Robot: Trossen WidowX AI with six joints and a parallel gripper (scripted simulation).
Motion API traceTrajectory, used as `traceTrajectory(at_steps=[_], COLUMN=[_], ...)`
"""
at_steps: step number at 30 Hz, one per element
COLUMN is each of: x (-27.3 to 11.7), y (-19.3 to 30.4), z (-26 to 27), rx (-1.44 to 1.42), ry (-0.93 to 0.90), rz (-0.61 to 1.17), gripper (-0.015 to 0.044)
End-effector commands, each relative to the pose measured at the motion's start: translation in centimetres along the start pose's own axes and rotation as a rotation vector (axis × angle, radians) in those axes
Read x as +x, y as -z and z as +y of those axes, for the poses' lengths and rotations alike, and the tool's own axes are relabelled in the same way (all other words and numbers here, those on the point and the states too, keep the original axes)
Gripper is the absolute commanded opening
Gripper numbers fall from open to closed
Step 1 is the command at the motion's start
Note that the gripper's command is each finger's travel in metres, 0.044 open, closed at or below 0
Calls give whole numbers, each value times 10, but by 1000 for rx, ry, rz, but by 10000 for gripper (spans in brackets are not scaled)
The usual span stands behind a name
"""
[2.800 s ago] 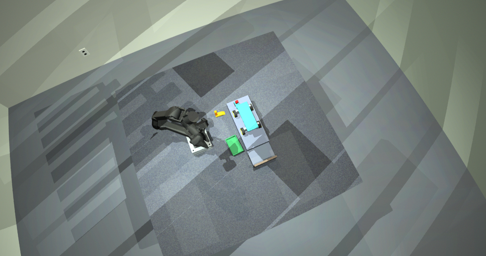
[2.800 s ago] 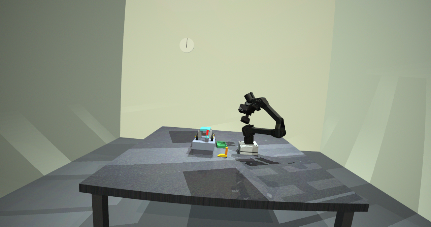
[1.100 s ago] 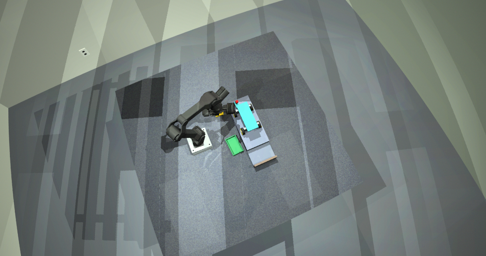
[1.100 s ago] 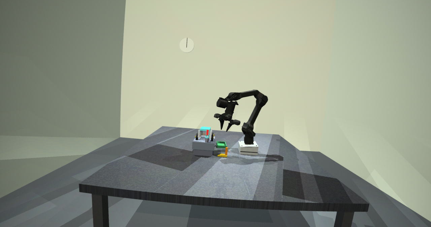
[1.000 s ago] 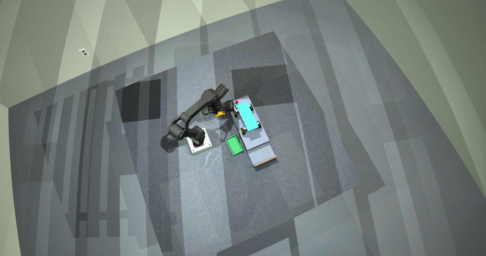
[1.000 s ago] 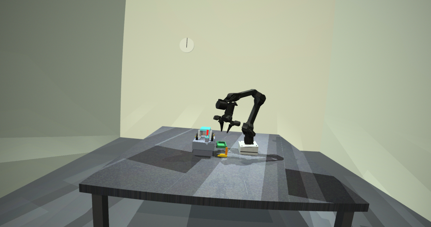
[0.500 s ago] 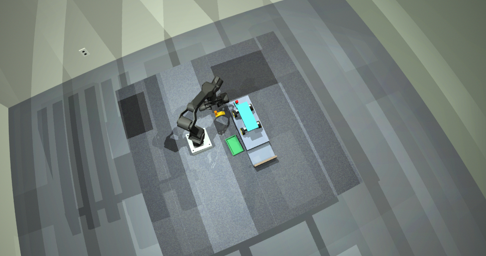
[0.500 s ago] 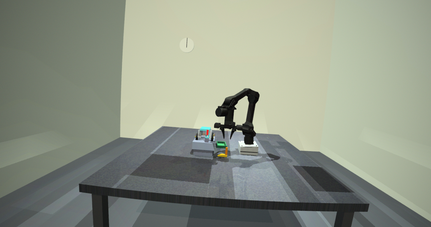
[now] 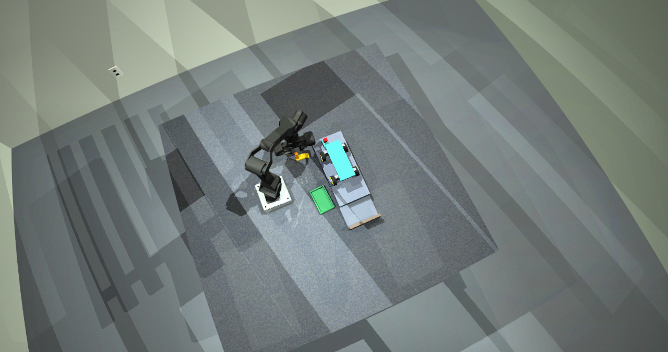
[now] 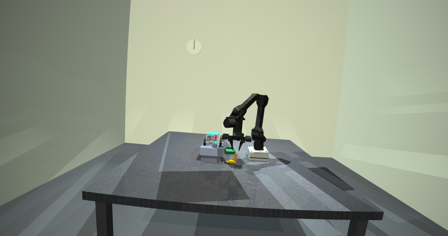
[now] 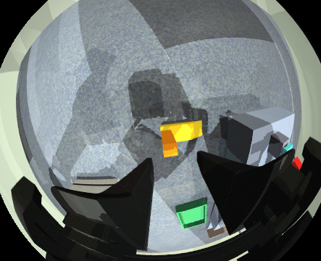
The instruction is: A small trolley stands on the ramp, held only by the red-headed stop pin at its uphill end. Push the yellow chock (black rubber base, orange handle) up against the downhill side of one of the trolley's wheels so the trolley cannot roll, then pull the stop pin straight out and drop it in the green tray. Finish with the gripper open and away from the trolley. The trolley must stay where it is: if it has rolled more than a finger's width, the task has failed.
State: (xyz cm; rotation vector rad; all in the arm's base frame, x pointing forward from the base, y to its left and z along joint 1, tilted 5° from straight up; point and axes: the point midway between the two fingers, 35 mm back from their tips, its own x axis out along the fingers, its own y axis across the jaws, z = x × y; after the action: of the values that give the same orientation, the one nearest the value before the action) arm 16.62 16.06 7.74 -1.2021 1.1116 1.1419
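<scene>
The yellow chock (image 9: 303,156) (image 10: 231,161) (image 11: 185,131), with its upright orange handle (image 9: 296,154) (image 10: 235,157) (image 11: 169,143), stands on the table beside the ramp's uphill part. My gripper (image 10: 236,149) (image 11: 174,159) is partly open and empty. It points down above the chock, its tips a little higher than the handle. The cyan-topped trolley (image 9: 341,159) (image 10: 213,133) stands on the grey ramp (image 9: 352,193) (image 10: 211,151) (image 11: 240,141). The red-headed stop pin (image 9: 325,140) (image 10: 215,137) (image 11: 298,163) stands at its uphill end. The green tray (image 9: 322,199) (image 10: 230,150) (image 11: 192,215) is empty.
A brown end board (image 9: 364,222) (image 11: 217,232) closes the ramp's downhill end. The arm's white base (image 9: 280,204) (image 10: 258,156) stands on the other side of the tray from the ramp. The ramp's raised side lies close beside the chock and gripper.
</scene>
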Motion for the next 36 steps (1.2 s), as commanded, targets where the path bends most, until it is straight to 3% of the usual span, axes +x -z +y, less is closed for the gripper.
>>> traceTrajectory(at_steps=[1,36], x=[5,45], y=[0,0], z=[2,2], rx=[-1,-1], ry=[-8,-8], rz=[0,1], gripper=[190,190])
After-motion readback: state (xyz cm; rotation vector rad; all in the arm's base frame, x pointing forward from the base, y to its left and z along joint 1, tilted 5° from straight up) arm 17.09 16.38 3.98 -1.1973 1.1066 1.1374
